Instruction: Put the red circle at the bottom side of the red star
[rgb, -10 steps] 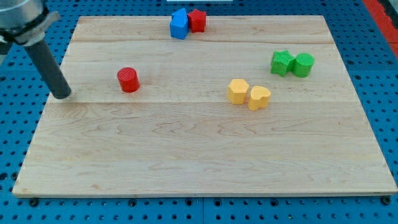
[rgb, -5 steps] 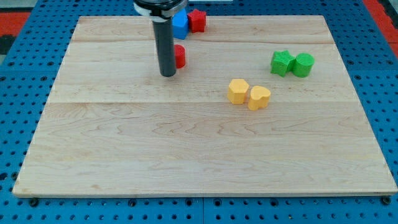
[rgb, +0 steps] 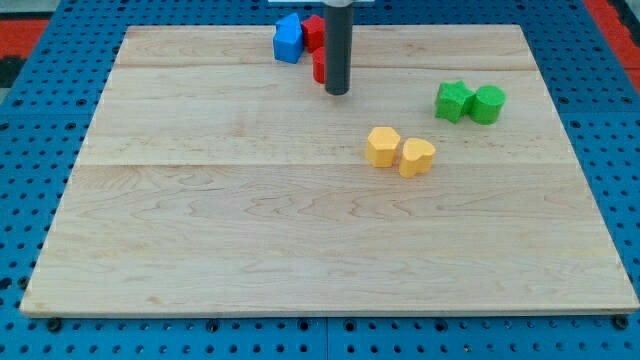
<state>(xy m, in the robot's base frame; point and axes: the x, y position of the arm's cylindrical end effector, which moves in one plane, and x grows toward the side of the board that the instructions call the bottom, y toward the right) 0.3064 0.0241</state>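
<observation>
Touching my tip (rgb: 337, 92): red circle (rgb: 317, 67).

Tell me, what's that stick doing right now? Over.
My tip sits just right of the red circle, mostly hiding it. Circle sits directly below the red star. Blue block beside the star; nothing blocking.

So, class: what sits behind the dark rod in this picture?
Part of the red circle and most of the red star show left of the rod; the rest is covered. My tip rests just below-right of the circle.
</observation>
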